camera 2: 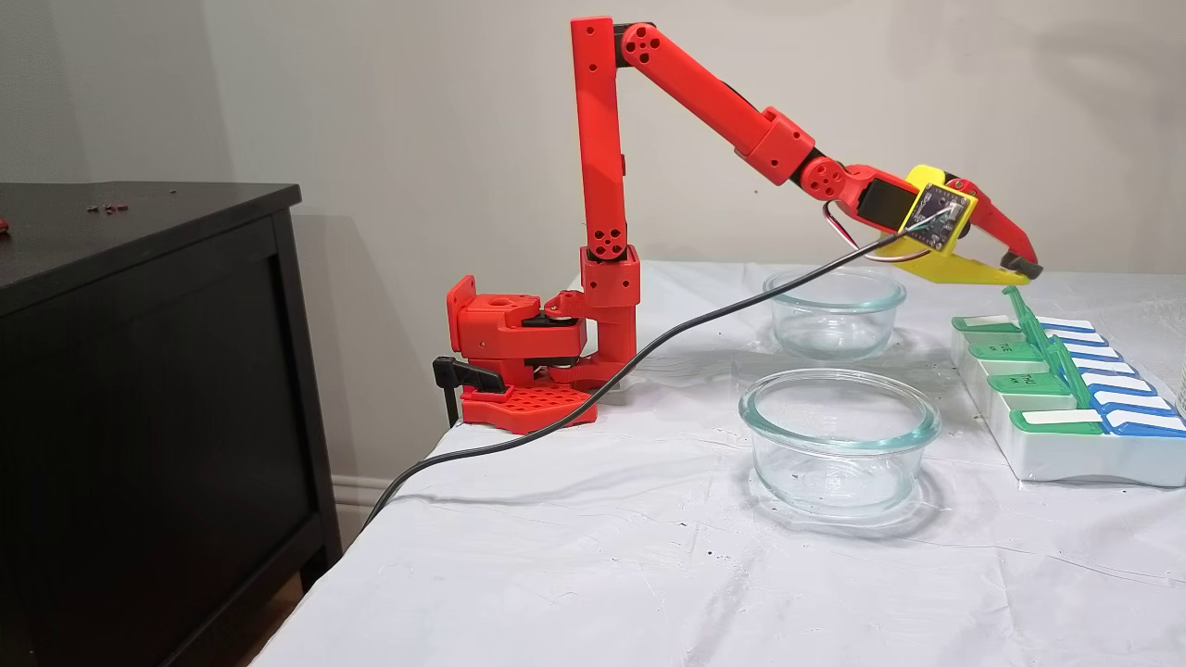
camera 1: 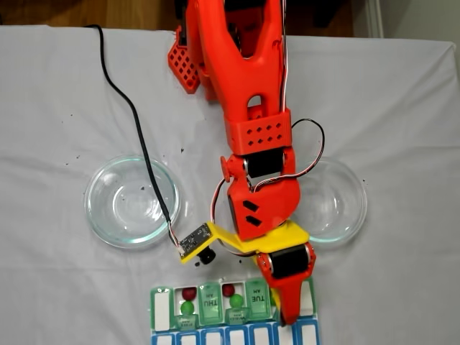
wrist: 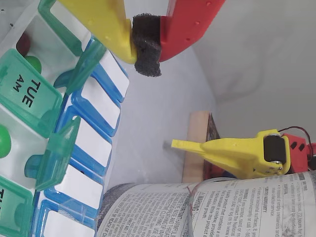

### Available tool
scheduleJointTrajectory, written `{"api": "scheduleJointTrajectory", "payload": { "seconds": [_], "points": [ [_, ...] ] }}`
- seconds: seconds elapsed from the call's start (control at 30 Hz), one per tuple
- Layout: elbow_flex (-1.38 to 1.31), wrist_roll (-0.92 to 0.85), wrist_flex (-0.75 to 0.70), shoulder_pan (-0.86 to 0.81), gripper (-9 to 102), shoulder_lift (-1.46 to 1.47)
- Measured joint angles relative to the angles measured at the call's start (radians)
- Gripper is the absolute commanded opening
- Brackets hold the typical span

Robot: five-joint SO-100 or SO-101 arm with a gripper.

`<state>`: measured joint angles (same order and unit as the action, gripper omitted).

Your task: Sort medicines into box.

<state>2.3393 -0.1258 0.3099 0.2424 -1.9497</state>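
Observation:
The box point(camera 1: 209, 307) lies at the table's near edge in a fixed view, with green lids marked THU and TUE and a blue-lidded row. Three open compartments each hold a dark red medicine point(camera 1: 188, 293) and a green medicine point(camera 1: 187, 308); the second pair is a red ball point(camera 1: 228, 290) and a green ball point(camera 1: 234, 302). My gripper point(camera 1: 287, 316) hangs over the box's right part, shut with only its black foam pad between the yellow and red fingers. In the wrist view the gripper point(wrist: 147, 44) sits above the box point(wrist: 27, 89), near a green ball point(wrist: 33, 63). From the side, the gripper point(camera 2: 1023, 270) hovers just above a raised green lid point(camera 2: 1019, 310).
Two round glass dishes point(camera 1: 131, 200) point(camera 1: 330, 200) stand on either side of the arm on the white cloth. A black cable point(camera 1: 136, 129) crosses the left dish. A printed paper-wrapped container point(wrist: 207, 207) and a yellow part point(wrist: 237, 153) lie beyond the box in the wrist view. A dark cabinet point(camera 2: 139, 371) stands beside the table.

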Motion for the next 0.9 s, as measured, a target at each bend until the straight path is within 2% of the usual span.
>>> {"api": "scheduleJointTrajectory", "payload": {
  "seconds": [0.23,0.33,0.53,0.9],
  "points": [
    [0.000,0.000,0.000,0.000,0,0.003],
    [-0.002,-0.003,-0.049,0.000,0,0.003],
    [-0.005,-0.015,-0.255,0.000,0,-0.009],
    [-0.058,-0.021,-0.497,0.000,0,-0.029]
  ]
}}
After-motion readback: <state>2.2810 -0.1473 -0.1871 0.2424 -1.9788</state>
